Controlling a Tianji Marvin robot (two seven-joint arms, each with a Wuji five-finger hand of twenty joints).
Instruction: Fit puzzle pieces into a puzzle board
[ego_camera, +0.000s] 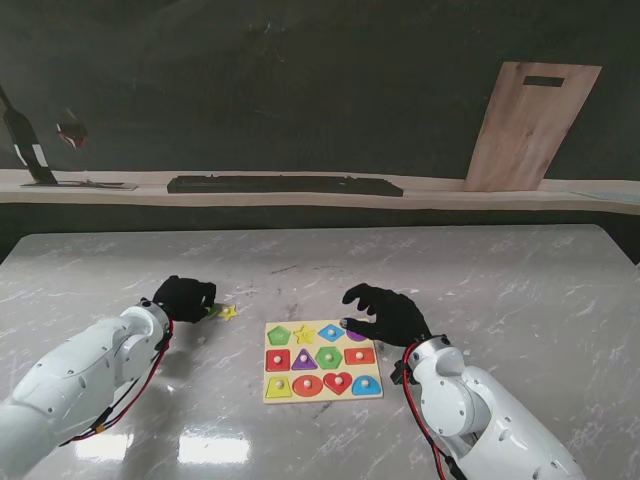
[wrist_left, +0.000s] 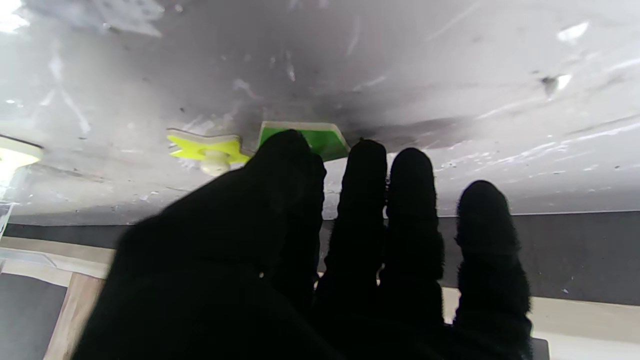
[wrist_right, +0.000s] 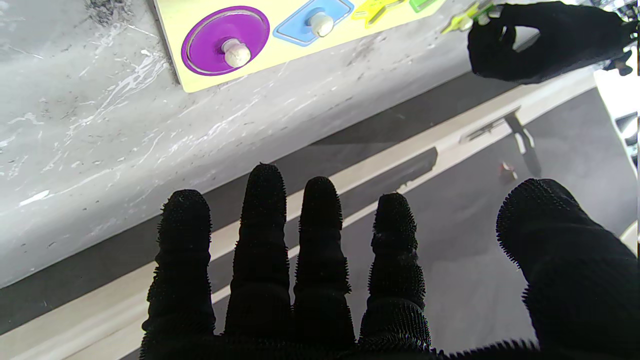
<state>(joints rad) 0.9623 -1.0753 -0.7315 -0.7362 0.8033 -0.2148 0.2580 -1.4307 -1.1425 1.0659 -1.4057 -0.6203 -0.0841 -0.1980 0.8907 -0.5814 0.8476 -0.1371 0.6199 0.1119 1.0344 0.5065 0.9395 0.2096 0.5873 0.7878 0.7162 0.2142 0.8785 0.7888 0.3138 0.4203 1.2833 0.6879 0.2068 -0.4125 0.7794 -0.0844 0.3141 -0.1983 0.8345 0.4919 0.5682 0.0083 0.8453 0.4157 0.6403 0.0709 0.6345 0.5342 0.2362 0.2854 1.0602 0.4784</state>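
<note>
The yellow puzzle board (ego_camera: 322, 398) lies in the middle of the table with coloured shapes in its slots. A loose yellow star (ego_camera: 229, 312) (wrist_left: 207, 147) and a green piece (ego_camera: 211, 311) (wrist_left: 320, 136) lie flat on the table to the board's left. My left hand (ego_camera: 185, 297) (wrist_right: 545, 40) reaches over the green piece, thumb and forefinger partly open at it; its peg is hidden. My right hand (ego_camera: 385, 312) hovers at the board's far right corner, fingers (wrist_right: 260, 225) spread and holding nothing. The purple circle (wrist_right: 225, 40) and blue diamond (wrist_right: 312, 22) sit in their slots.
The marble table (ego_camera: 500, 280) stretches wide around the board. Beyond its far edge runs a wooden ledge with a dark keyboard-like bar (ego_camera: 285, 185) and a leaning wooden board (ego_camera: 530, 125).
</note>
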